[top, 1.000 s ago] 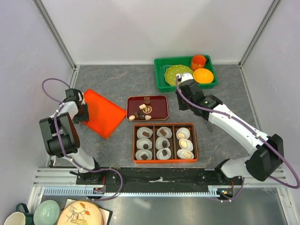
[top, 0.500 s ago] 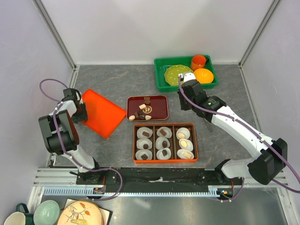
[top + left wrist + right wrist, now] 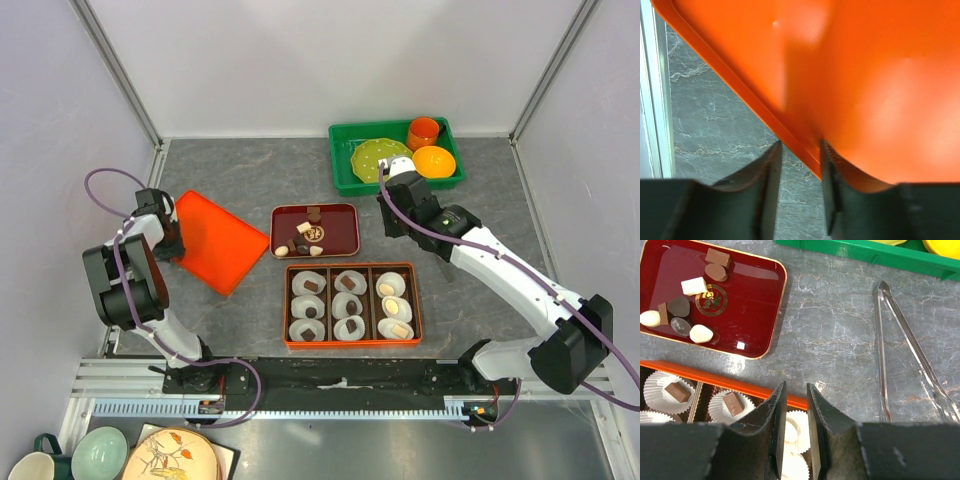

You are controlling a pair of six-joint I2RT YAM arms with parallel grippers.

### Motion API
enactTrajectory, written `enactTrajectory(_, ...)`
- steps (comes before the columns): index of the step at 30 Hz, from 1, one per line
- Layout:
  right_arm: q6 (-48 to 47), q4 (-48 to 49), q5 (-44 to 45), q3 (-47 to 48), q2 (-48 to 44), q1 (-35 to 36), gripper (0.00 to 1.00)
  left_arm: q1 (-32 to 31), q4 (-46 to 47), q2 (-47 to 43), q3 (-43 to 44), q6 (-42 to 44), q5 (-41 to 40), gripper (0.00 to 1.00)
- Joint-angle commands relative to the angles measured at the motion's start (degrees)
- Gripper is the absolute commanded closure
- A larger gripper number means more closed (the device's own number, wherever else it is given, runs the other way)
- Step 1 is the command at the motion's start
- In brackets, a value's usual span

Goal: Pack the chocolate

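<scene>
— Two failures are to be feared. Left of the dark red tray (image 3: 342, 225), the rim of the orange lid (image 3: 880, 75) is straddled by the left gripper (image 3: 800, 146). Its jaws are apart, with one finger against the rim and the table (image 3: 715, 115) visible beside the other. If so thin a bite is closed and lifted, the lid may be dropped or swung.

— And the chocolate (image 3: 701, 333)?

— Several loose pieces are left on the tray. Nine more are seated in paper cups (image 3: 308, 330) in the partitioned box (image 3: 350, 344) just in front of the tray. A swinging lid could be driven into either, and pieces scattered or tipped out.

— What is seen right of the tray?

— The right gripper (image 3: 795, 386) is held there, its jaws only narrowly parted and nothing between them. The tongs (image 3: 882, 290) lie further right, untouched; they could be snagged if that arm is lowered.

— What has changed within the last second?

— The left wrist has been drawn slightly further from the tray, and the right wrist has been nudged away from it too. No shift of lid, box or chocolate can be made out.
</scene>
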Motion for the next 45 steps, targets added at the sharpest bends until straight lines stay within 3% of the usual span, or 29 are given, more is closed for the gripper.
enactTrajectory(1,-0.4,-0.3,0.9,2.3,-1.9,0.4,0.71,0.7,2.2,1.1,-0.5,1.4,-1.1,0.68)
enactTrajectory(6,-0.1,-0.4,0.9,1.8,-2.1,0.4,0.71,0.8,1.4,1.1,-0.3,2.2,-0.7,0.72)
enactTrajectory(14,-0.1,-0.3,1.2,1.6,-2.6,0.4,0.71,1.1,0.9,0.3,-0.9,4.3,0.0,0.99)
enactTrajectory(19,-0.1,-0.3,1.2,1.3,-2.8,0.6,0.71,1.0,0.8,0.4,-0.5,4.3,-0.3,0.96)
enactTrajectory(23,0.0,-0.3,1.2,0.9,-2.8,0.6,0.71,1.1,0.2,0.6,0.1,4.7,0.1,0.79)
enactTrajectory(25,0.0,-0.4,1.2,0.9,-2.8,0.6,0.71,1.1,-0.3,0.0,0.2,5.2,0.6,0.76)
enactTrajectory(26,0.0,-0.4,1.4,0.9,-2.9,0.6,0.71,1.1,-0.4,-0.2,0.1,5.5,0.9,0.76)
enactTrajectory(30,0.1,-0.2,1.1,1.1,-2.5,0.6,0.71,1.1,-1.0,-0.4,-0.3,6.3,2.7,0.98)
enactTrajectory(35,0.5,0.2,1.2,0.6,-2.7,0.6,0.71,1.1,-1.8,-1.4,-0.3,6.5,4.0,0.99)
enactTrajectory(45,3.1,5.4,-4.9,-0.1,-0.4,0.5,0.72,1.1,-10.6,-15.6,6.9,6.8,10.2,0.98)
